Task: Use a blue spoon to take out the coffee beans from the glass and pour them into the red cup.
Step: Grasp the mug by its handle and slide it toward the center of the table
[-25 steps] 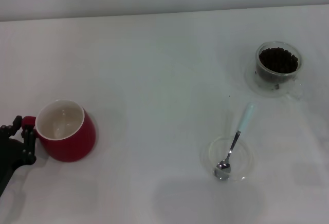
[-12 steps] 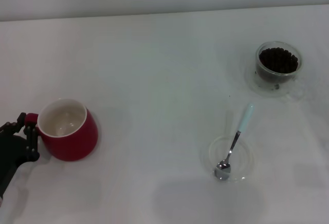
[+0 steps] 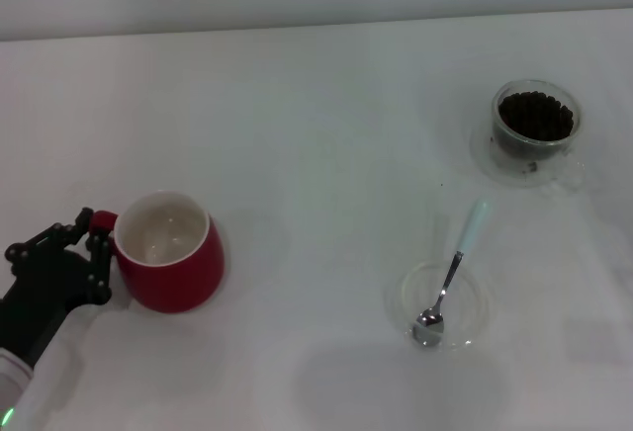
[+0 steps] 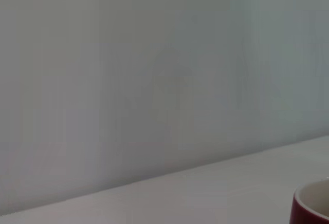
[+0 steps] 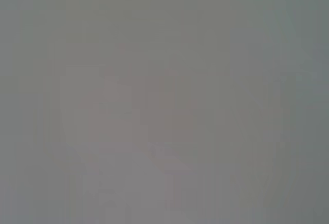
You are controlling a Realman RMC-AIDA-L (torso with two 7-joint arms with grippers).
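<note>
1. the left gripper sits low at the near left of the white counter, its black jaws closed on the small loop handle of the red cup.
2. the red cup stands upright on the counter, its white inside open to view with nothing in it that i can make out; the gripper is pressed to its left side, right at the handle.
3. from the left wrist view only a sliver of the red cup's rim shows at the edge, with the pale counter and a plain wall behind it.
4. the blue spoon lies well to the right of the cup, its shiny bowl resting inside a shallow clear dish and its pale blue handle leaning out over the dish's far rim, pointing away and a little right.
5. the glass stands at the far right of the counter, beyond the spoon and apart from it, upright on its wide clear base.
6. the coffee beans fill the glass as a dark heap near its top; one or two dark specks show lower in the glass wall.
7. the right gripper is nowhere in the head view, and the right wrist view gives only a blank grey field, so its jaws cannot be judged.
</note>
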